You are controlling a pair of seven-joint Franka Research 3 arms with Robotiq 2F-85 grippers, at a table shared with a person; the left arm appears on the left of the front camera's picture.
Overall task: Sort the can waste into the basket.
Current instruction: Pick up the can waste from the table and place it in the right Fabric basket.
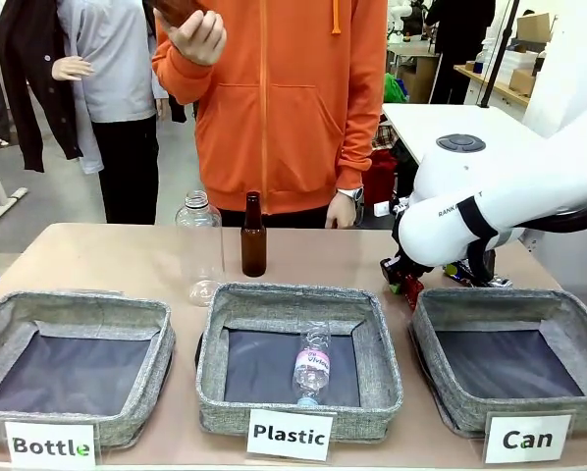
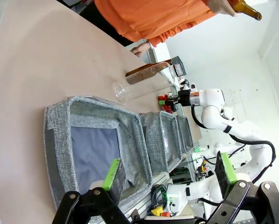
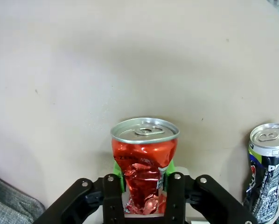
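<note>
— At the far right of the beige table [image 3: 130, 56], behind the grey woven-fabric basket [image 1: 451, 397] labelled "Can": anything sorted yet?

— Nothing inside so far. Crushed shiny red metal can [image 3: 143, 154] pinched between the green pads of the right gripper [image 3: 143, 170]; crushed silver-and-black printed can [image 3: 266, 172] just beside it, untouched.

— And the left gripper [image 2: 170, 170]?

— Spread wide, empty, at the near left. Hard to tell: red can lifted or resting, its lower half masked.

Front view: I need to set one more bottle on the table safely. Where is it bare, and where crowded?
Bare: the far-left table, between the Bottle basket and the clear bottle; also the strip between the brown bottle and the right gripper. Crowded: behind the Can basket, where that gripper grips the red can beside the silver-black can.
</note>
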